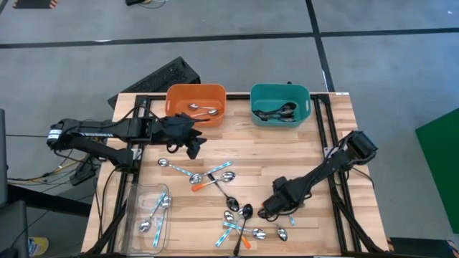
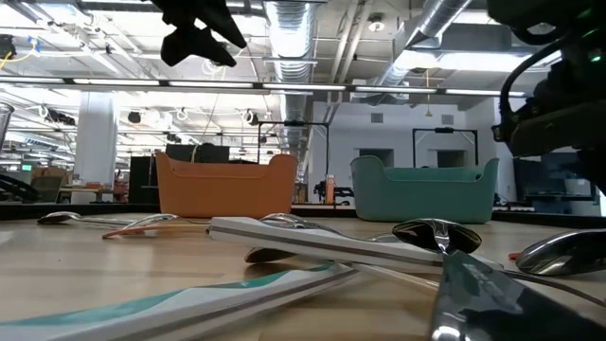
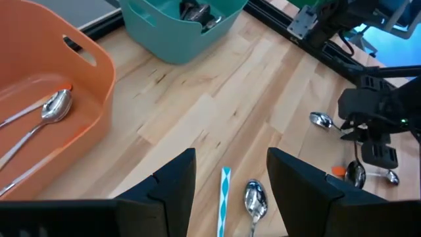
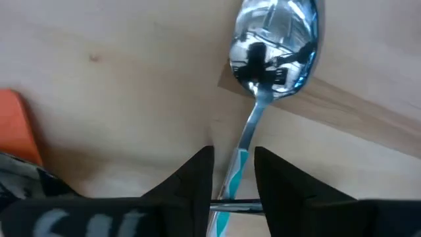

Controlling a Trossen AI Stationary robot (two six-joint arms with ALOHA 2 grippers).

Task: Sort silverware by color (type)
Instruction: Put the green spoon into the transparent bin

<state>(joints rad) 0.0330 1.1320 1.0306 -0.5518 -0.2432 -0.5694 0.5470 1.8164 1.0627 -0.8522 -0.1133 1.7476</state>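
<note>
Silverware lies scattered over the middle and near part of the wooden table (image 1: pixel 215 179): small spoons with orange, light-blue or dark handles. My right gripper (image 4: pixel 233 174) points straight down near the table's near right (image 1: pixel 276 209). It is open, a finger on each side of the light-blue handle of a spoon (image 4: pixel 276 46) that lies flat on the wood. My left gripper (image 3: pixel 230 178) hangs open with nothing in it above the table, just near of the orange bin (image 1: pixel 195 100). In the low view the left gripper (image 2: pixel 199 33) shows high above the table.
The orange bin (image 3: pixel 52 105) at the far edge holds a few spoons. Beside it, the teal bin (image 1: pixel 280 104) holds dark ones. A clear tray (image 1: pixel 136 215) at the near left holds light-blue spoons. More spoons (image 1: pixel 240 222) lie close to my right gripper, toward the table's left.
</note>
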